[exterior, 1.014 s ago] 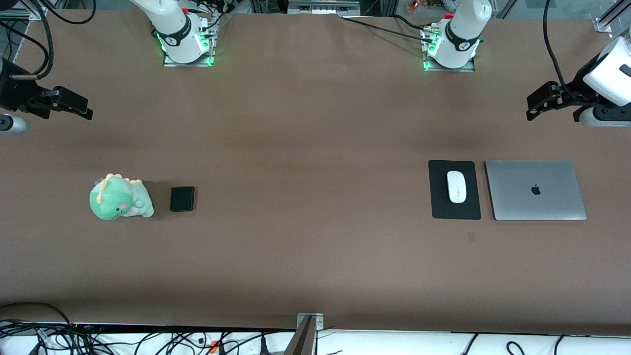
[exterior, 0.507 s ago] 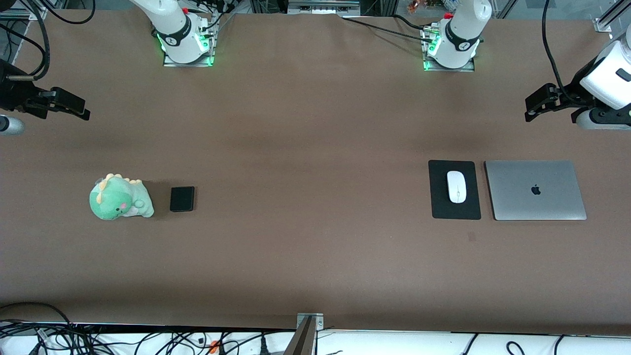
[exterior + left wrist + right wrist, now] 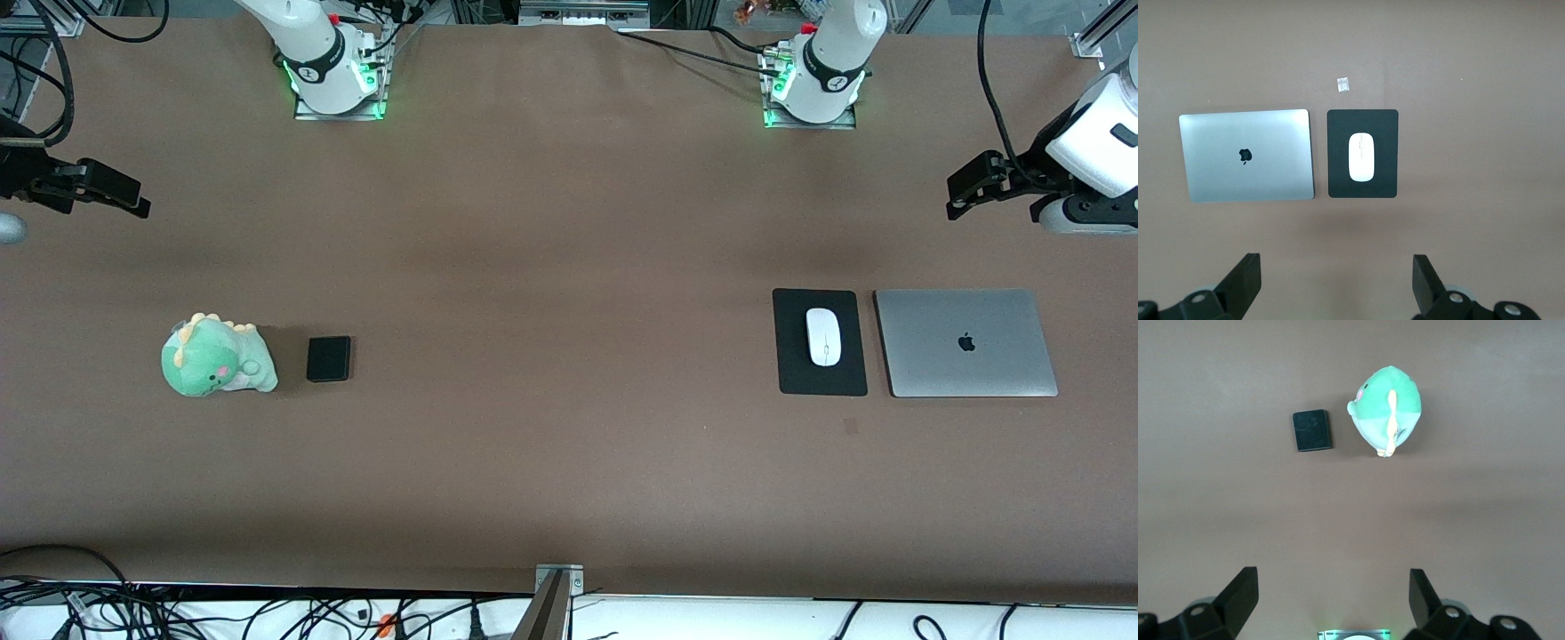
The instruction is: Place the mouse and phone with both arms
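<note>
Counting things: one white mouse (image 3: 824, 336), one black phone (image 3: 329, 358), one black mouse mat (image 3: 819, 382), one closed grey laptop (image 3: 966, 343), one green dinosaur plush (image 3: 216, 357), two arms, all on or over the brown surface (image 3: 569, 267).
Mouse: it is lying flat in the middle of the mouse mat, toward the left arm's end of the surface; the left wrist view is showing it (image 3: 1361, 157) on the mat (image 3: 1362, 183) just beside the laptop (image 3: 1247, 155).
Phone: it is lying flat on the bare surface just beside the plush, toward the right arm's end; the right wrist view is showing it (image 3: 1312, 430) near the plush (image 3: 1386, 409), not touching it.
Left hand (image 3: 963, 188): it is hanging empty over the bare surface at the left arm's end, jaws spread wide, with both fingers (image 3: 1245, 279) standing well apart in its wrist view.
Right hand (image 3: 120, 191): it is hanging empty over the edge of the surface at the right arm's end, jaws spread wide, fingers (image 3: 1241, 592) well apart.
Changes: the right hand is drawing further out toward the edge of the surface than a second ago; the left hand is shifting only slightly; mouse, phone, mat, laptop and plush are staying where they were.
Holders: the mouse mat is carrying the mouse alone; the laptop is bearing only its logo.
</note>
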